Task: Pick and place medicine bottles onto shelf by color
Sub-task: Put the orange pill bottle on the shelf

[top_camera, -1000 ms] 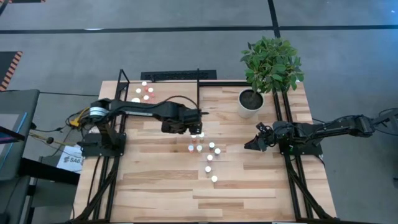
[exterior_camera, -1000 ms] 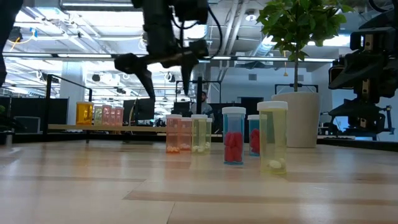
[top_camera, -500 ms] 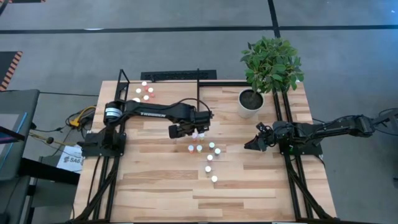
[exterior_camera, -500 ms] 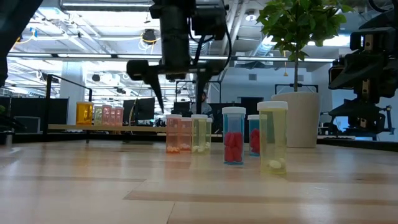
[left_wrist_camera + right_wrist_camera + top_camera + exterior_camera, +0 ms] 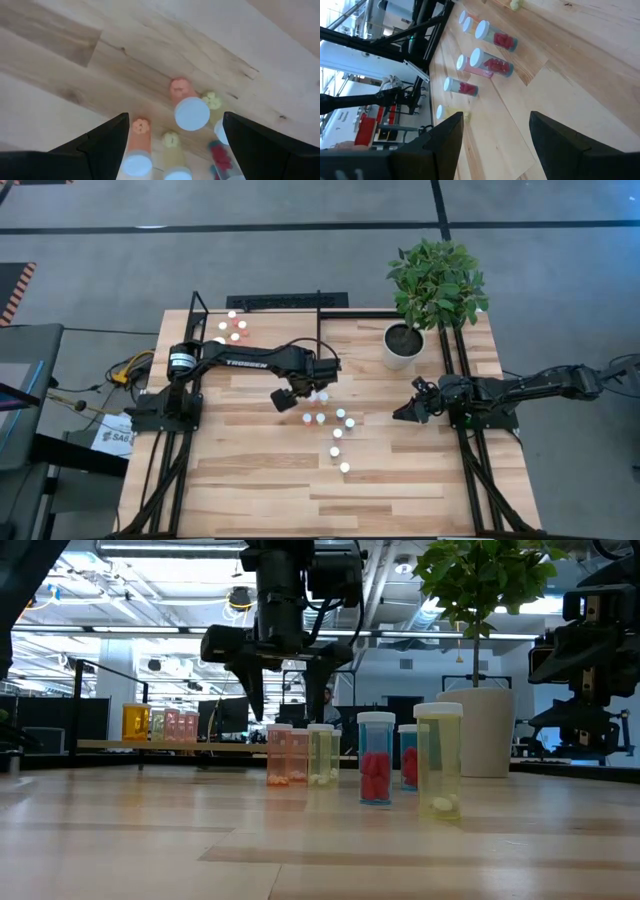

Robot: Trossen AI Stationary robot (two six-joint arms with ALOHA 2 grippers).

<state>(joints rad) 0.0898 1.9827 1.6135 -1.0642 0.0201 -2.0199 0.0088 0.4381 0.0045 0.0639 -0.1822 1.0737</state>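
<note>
Several medicine bottles (image 5: pixel 337 433) with white caps stand upright in a loose cluster at the table's middle; in the low view they hold pink, yellowish and red pills (image 5: pixel 376 758). My left gripper (image 5: pixel 283 690) hangs open, pointing down, above the cluster's far-left bottles. In the left wrist view a pink-filled bottle (image 5: pixel 192 113) shows below, between the fingers, and nothing is touched. The shelf (image 5: pixel 275 328) at the far left holds several bottles (image 5: pixel 236 330). My right gripper (image 5: pixel 408 412) waits open at the right side, low over the table.
A white pot with a green plant (image 5: pixel 402 345) stands at the far right. Black frame rods run along the table's left and right sides. Bare wood lies near the front edge and left of the cluster.
My left gripper has shifted slightly over the bottle cluster, sinking a little, and has rolled about its downward axis, so its fingers line up differently. It stays open. In the last half second it has turned nearly in place. No bottle has moved.
</note>
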